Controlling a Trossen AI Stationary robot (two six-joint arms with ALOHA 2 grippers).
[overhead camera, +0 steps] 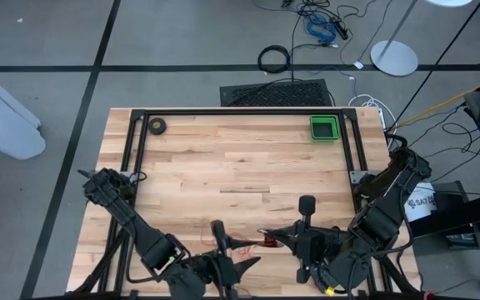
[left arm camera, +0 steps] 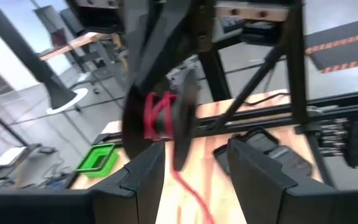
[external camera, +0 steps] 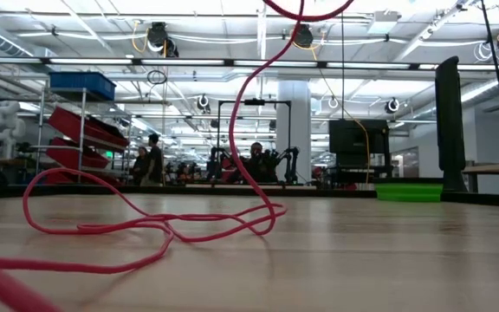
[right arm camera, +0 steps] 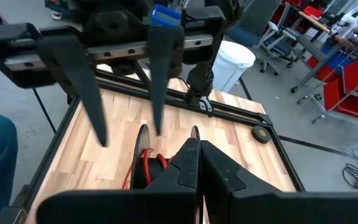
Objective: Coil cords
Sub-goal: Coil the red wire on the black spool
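The right pincer (right arm camera: 194,158), pressed together, pinches the dark spool of the cords (left arm camera: 160,118) at the table's (overhead camera: 240,158) six o'clock edge, presenting it. The left pincer (left arm camera: 191,165) faces it, spread, likely to guide red wire trailing across the wood.

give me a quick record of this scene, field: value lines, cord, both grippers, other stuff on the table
cord: red cord, part wound on a dark spool, the rest loose in loops on the wooden table
right gripper: shut on the spool's edge at the near side of the table
left gripper: open, facing the spool, fingers apart and not touching it
green tray: far right corner of the table; contents cannot be made out
tape roll: far left corner
cord fully wound: no, loose loops remain
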